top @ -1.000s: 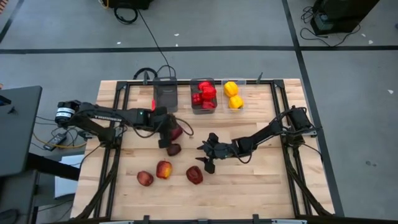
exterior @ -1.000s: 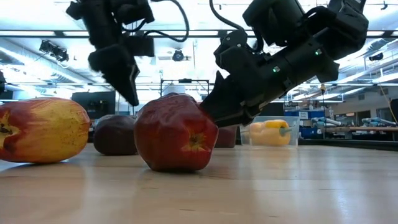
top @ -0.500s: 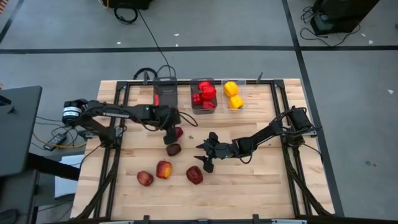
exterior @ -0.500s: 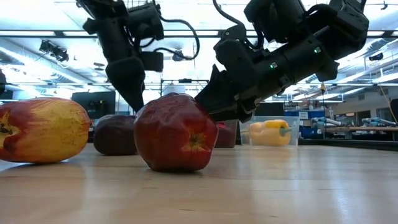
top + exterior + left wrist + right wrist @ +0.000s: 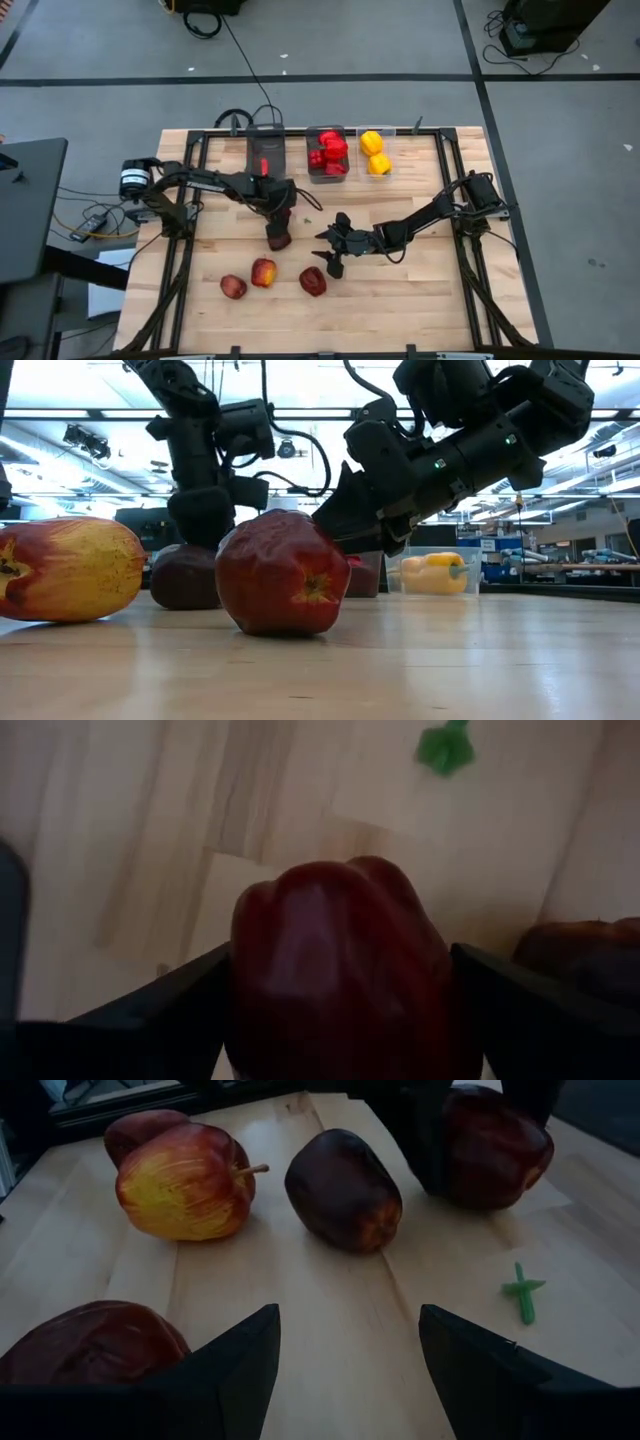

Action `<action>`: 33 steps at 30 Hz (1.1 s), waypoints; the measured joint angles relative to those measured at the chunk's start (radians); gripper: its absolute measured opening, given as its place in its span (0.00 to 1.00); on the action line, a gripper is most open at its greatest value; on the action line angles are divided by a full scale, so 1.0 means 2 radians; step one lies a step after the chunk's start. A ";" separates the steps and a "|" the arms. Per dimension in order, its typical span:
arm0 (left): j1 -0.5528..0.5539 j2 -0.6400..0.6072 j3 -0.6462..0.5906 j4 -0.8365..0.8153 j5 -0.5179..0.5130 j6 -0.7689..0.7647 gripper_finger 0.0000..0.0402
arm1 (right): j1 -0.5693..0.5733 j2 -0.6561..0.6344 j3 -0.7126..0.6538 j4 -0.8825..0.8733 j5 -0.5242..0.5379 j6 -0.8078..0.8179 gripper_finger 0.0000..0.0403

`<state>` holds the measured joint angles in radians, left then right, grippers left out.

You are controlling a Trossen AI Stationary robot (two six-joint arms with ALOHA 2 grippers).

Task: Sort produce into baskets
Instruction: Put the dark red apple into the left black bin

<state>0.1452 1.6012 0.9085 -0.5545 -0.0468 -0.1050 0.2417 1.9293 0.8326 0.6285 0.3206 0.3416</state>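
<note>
A dark red piece of produce (image 5: pixel 340 960) rests on the table near its middle. My left gripper (image 5: pixel 282 207) stands over it, open, one finger on each side. Another dark piece (image 5: pixel 279 240) lies just nearer. My right gripper (image 5: pixel 331 255) hovers open to their right with nothing between its fingers. A dark red apple (image 5: pixel 313 281) lies close by it. A red-yellow apple (image 5: pixel 264 272) and a red apple (image 5: pixel 233 287) sit nearer the front. At the far edge stand the baskets: a dark grey one (image 5: pixel 267 153), one with red peppers (image 5: pixel 327 153) and a clear one with yellow peppers (image 5: pixel 375 153). My left gripper comes from above, pointing down, with its fingers (image 5: pixel 150 1015) close against two opposite sides of the dark red piece (image 5: pixel 250 930). Whether they touch it I cannot tell. The piece sits on the table.
A small green stem piece (image 5: pixel 523 1290) lies on the wood near the left gripper. Black frame rails (image 5: pixel 185 240) run along the table's left and right sides. Bare wood lies toward the front right (image 5: pixel 420 300).
My left gripper has come almost straight down over the dark red piece, which now shows between its fingers. The produce on the table has stayed where it was.
</note>
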 joint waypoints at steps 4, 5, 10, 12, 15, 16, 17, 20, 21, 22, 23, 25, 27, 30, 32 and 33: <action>0.005 0.000 0.004 -0.004 -0.004 0.000 0.78 | 0.000 0.000 0.000 0.000 0.000 0.000 0.62; 0.007 0.000 0.009 -0.006 -0.007 0.000 0.77 | 0.000 0.000 0.000 0.000 0.000 0.002 0.62; 0.023 0.000 0.059 -0.071 -0.036 0.003 0.77 | 0.001 0.000 0.000 0.000 0.000 0.002 0.62; 0.027 0.000 0.091 -0.104 -0.059 0.018 0.77 | 0.001 0.000 0.000 0.000 0.000 0.002 0.62; 0.037 0.000 0.136 -0.146 -0.092 0.055 0.79 | 0.001 0.000 0.000 0.000 0.000 0.002 0.62; 0.042 0.000 0.150 -0.151 -0.096 0.068 0.79 | 0.001 0.000 0.000 0.000 0.000 0.002 0.62; 0.049 0.000 0.164 -0.155 -0.097 0.079 0.79 | 0.001 0.000 0.000 0.000 0.000 0.002 0.62; 0.076 0.000 0.192 -0.173 -0.097 0.099 0.78 | 0.005 0.000 0.000 0.000 0.000 0.002 0.62; 0.087 0.000 0.199 -0.174 -0.097 0.105 0.78 | 0.007 0.000 0.000 0.000 0.000 0.002 0.62; 0.099 0.000 0.206 -0.176 -0.096 0.115 0.78 | 0.008 0.000 0.000 0.000 0.000 0.000 0.62; 0.113 -0.001 0.210 -0.177 -0.096 0.121 0.78 | 0.009 0.000 0.000 0.000 0.000 0.000 0.62; 0.144 0.000 0.211 -0.169 -0.095 0.135 0.79 | 0.010 0.000 0.000 0.000 0.000 -0.001 0.62; 0.179 0.005 0.211 -0.155 -0.085 0.148 0.79 | 0.009 0.000 0.000 0.000 0.004 -0.001 0.62; 0.229 0.017 0.211 -0.133 -0.069 0.161 0.79 | 0.009 0.000 0.000 0.000 0.017 0.000 0.62; 0.259 0.032 0.211 -0.115 -0.050 0.167 0.79 | 0.009 0.000 0.000 0.000 0.024 0.000 0.62; 0.271 0.040 0.211 -0.107 -0.039 0.167 0.79 | 0.009 0.000 0.000 0.000 0.028 0.000 0.62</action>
<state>0.6872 1.6820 1.3300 -0.7678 -0.1255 0.2298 0.2597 1.9293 0.8326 0.6289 0.3775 0.3408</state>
